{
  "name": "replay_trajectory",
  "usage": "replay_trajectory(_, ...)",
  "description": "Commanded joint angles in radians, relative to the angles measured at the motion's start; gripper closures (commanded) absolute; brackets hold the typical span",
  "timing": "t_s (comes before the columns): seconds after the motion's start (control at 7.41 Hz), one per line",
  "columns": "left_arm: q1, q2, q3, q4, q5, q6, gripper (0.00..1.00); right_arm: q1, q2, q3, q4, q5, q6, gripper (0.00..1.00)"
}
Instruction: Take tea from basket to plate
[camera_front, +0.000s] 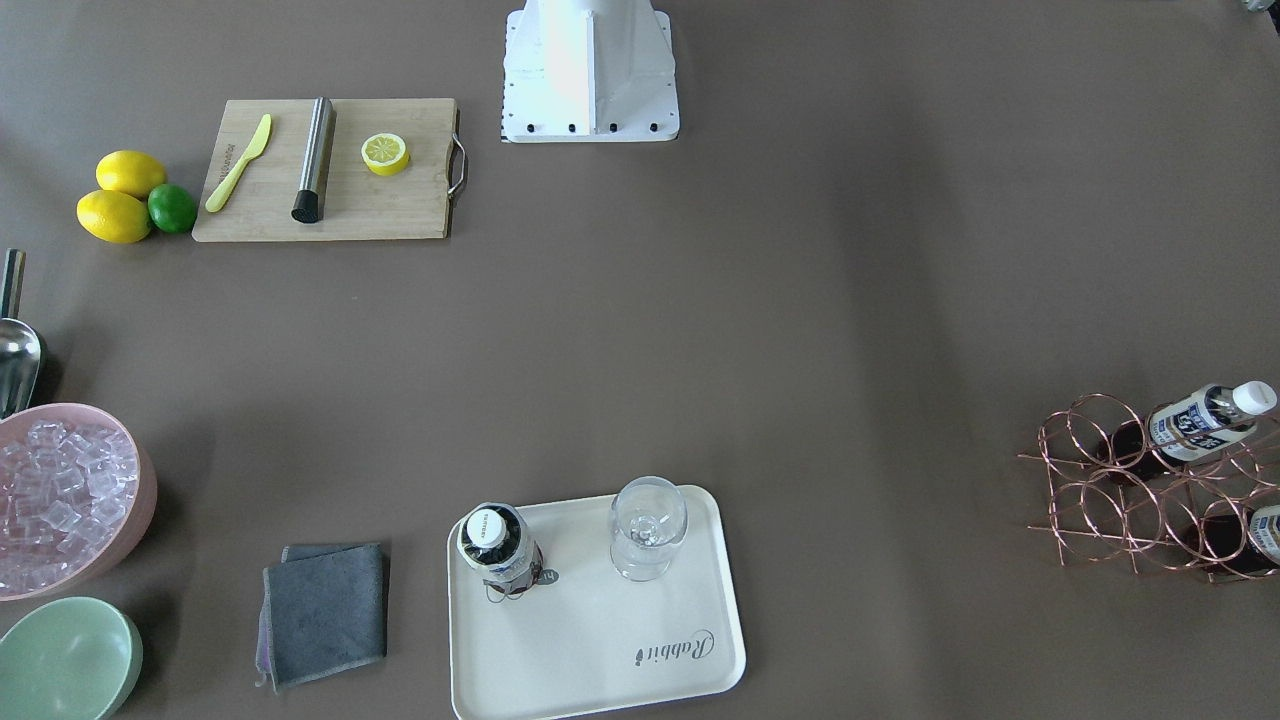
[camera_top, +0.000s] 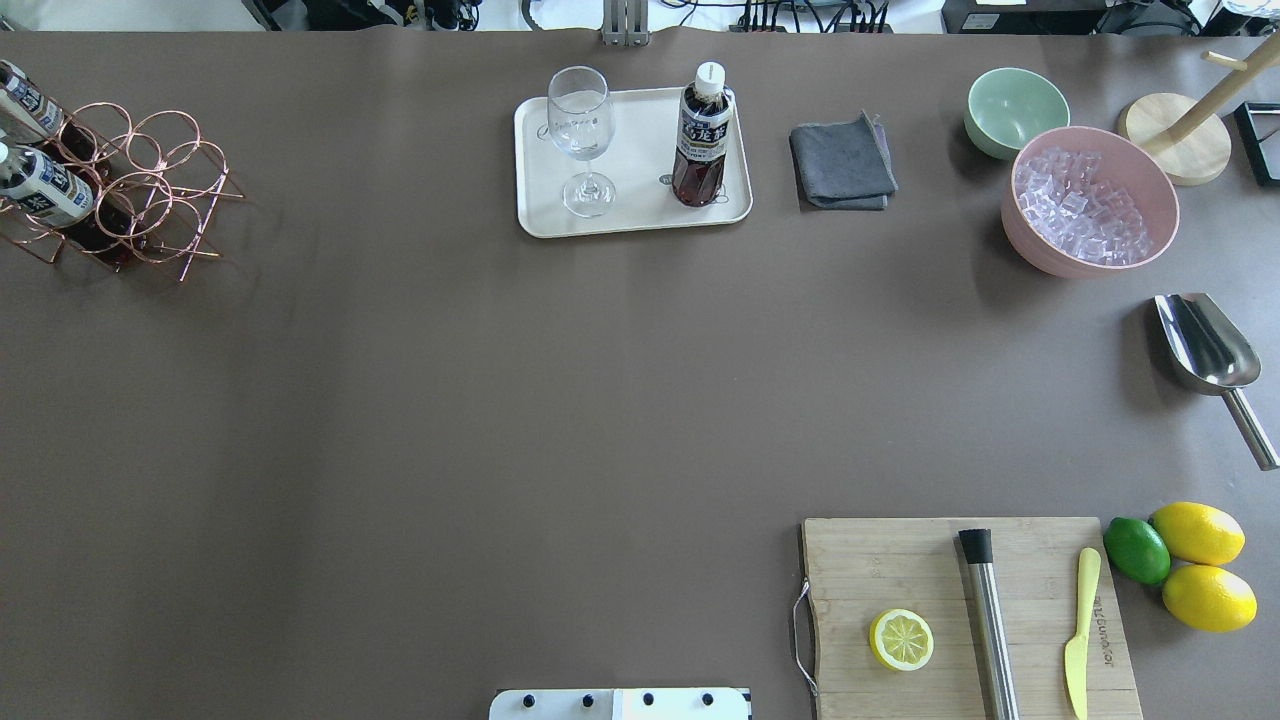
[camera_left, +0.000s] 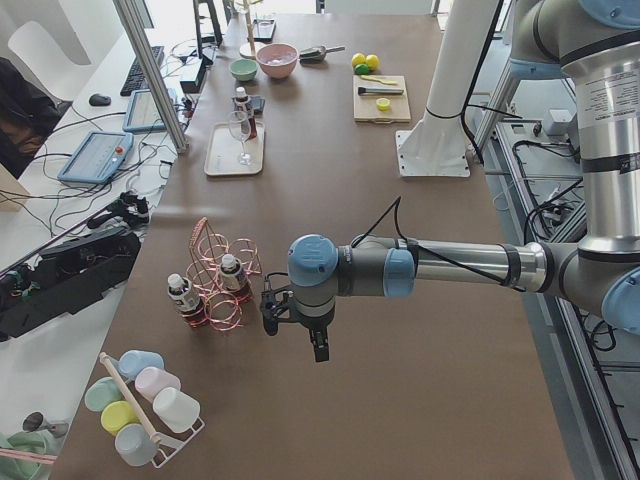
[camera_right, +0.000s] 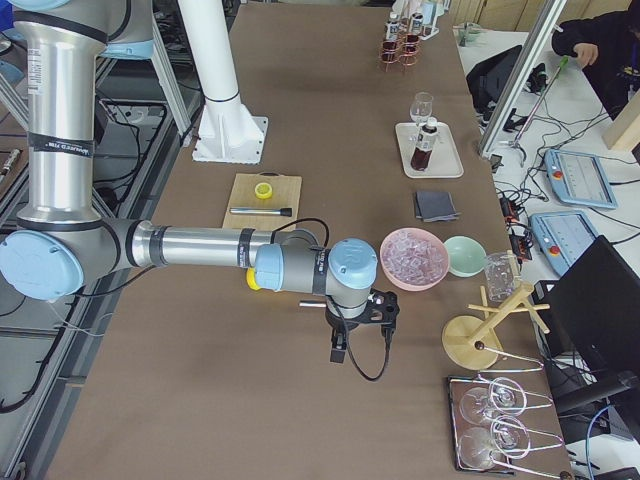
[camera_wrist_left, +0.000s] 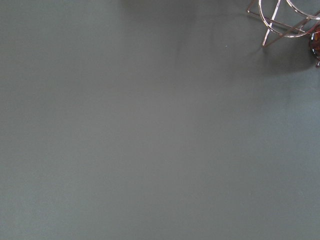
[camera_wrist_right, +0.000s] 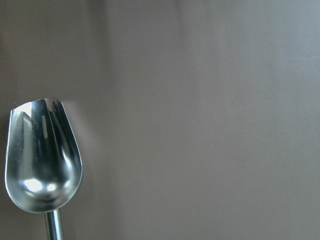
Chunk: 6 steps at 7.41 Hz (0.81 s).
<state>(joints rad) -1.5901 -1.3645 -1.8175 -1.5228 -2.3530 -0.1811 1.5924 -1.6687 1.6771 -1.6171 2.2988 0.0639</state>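
Observation:
One tea bottle (camera_front: 497, 545) stands upright on the cream "Rabbit" plate (camera_front: 600, 640), also in the overhead view (camera_top: 703, 140). Two more tea bottles (camera_top: 45, 185) (camera_top: 25, 100) lie in the copper wire basket (camera_top: 150, 190) at the table's left end. My left gripper (camera_left: 295, 330) hangs over bare table beside the basket (camera_left: 215, 270); I cannot tell if it is open or shut. My right gripper (camera_right: 360, 335) hangs near the pink bowl; I cannot tell its state. The left wrist view shows only a corner of the basket (camera_wrist_left: 280, 20).
A wine glass (camera_top: 582, 140) stands on the plate (camera_top: 640, 215). A grey cloth (camera_top: 843, 162), green bowl (camera_top: 1015, 108), pink bowl of ice (camera_top: 1090, 200) and metal scoop (camera_top: 1205, 345) lie on the right. A cutting board (camera_top: 960, 620) with lemon half, lemons and lime sits near right.

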Motion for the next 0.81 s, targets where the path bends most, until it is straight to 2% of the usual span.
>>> replay_trajectory(0.0, -0.004, -0.002, -0.008, 0.0, 0.0, -0.001, 0.01, 0.0, -0.008, -0.054, 0.082, 0.004, -0.007, 0.0)
replay_trajectory(0.14, -0.031, 0.011, -0.034, 0.01, -0.002, -0.001, 0.01, 0.001, -0.009, -0.077, 0.083, 0.007, -0.009, 0.0)
replay_trajectory(0.27, -0.13, 0.037, -0.026, 0.01, -0.002, -0.001, 0.01, 0.001, -0.013, -0.085, 0.083, 0.008, -0.041, 0.0)
replay_trajectory(0.4, -0.178, 0.082, -0.026, 0.0, -0.04, 0.003, 0.01, 0.001, -0.013, -0.103, 0.083, 0.007, -0.085, 0.0)
replay_trajectory(0.68, -0.188, 0.087, -0.028, 0.001, -0.058, 0.006, 0.01, 0.003, -0.013, -0.102, 0.082, 0.007, -0.084, 0.0)
